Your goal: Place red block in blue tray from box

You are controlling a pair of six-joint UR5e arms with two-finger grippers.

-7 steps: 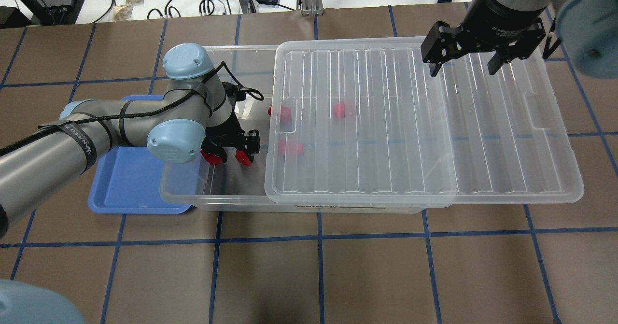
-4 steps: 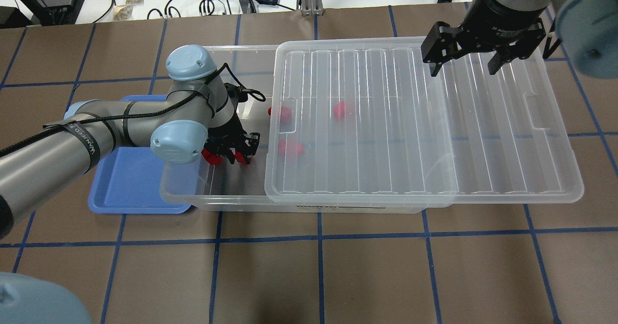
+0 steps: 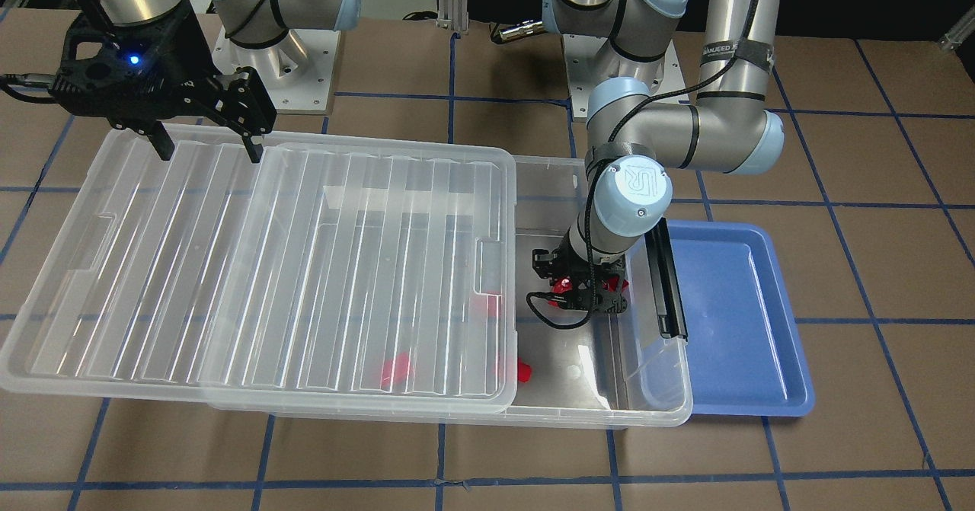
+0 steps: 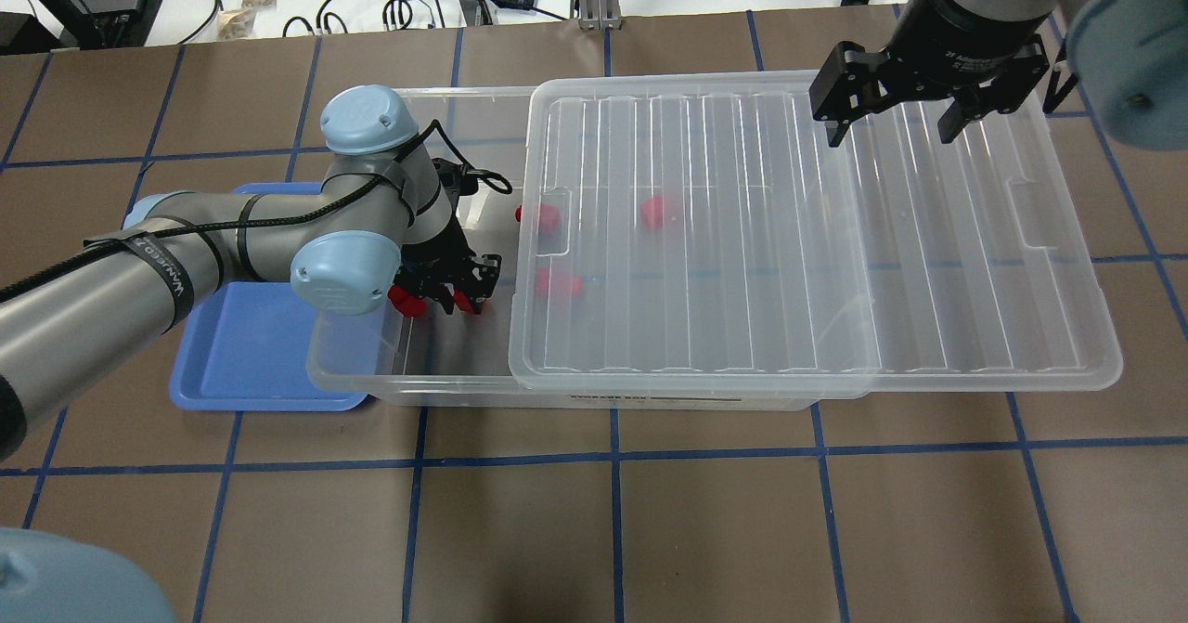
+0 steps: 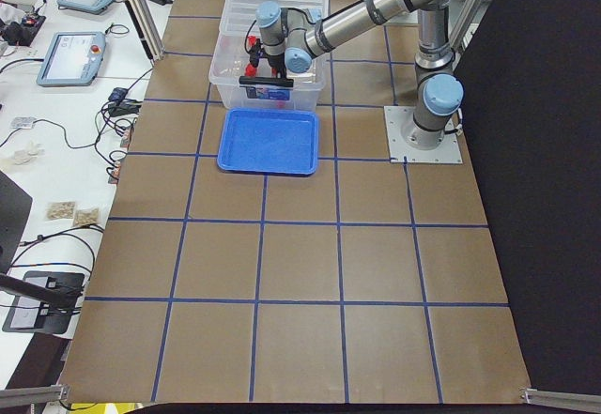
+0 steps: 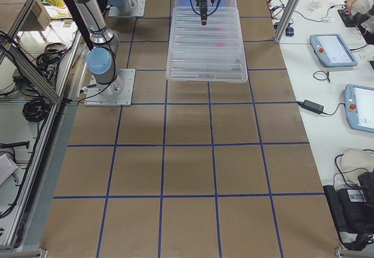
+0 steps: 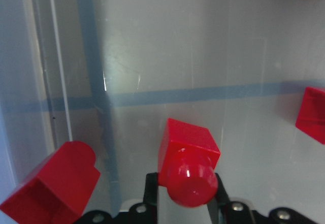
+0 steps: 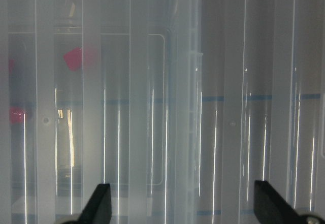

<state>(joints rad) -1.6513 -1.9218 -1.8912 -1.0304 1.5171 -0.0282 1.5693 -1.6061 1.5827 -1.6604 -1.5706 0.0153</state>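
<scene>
The red block (image 7: pixel 189 150), with a round stud facing the wrist camera, sits between the fingers of my left gripper (image 7: pixel 187 193), which is shut on it. This gripper (image 4: pixel 447 296) is low inside the open left end of the clear box (image 4: pixel 408 389), near its floor; it also shows in the front view (image 3: pixel 583 298). The blue tray (image 4: pixel 246 363) lies against the box's left end, partly under my left arm. My right gripper (image 4: pixel 891 126) is open and empty above the far right part of the ribbed lid (image 4: pixel 835 233).
A second red block (image 7: pixel 51 191) lies just beside the held one, toward the box's end wall. More red blocks (image 4: pixel 557 281) (image 4: pixel 654 211) show blurred under the lid, which is slid right and overhangs the box. A black latch bar (image 3: pixel 666 282) lies on the tray-side end.
My left gripper's fingers have closed from spread to shut around the red block, and the wrist shifted slightly. The right arm and the lid have not moved.
</scene>
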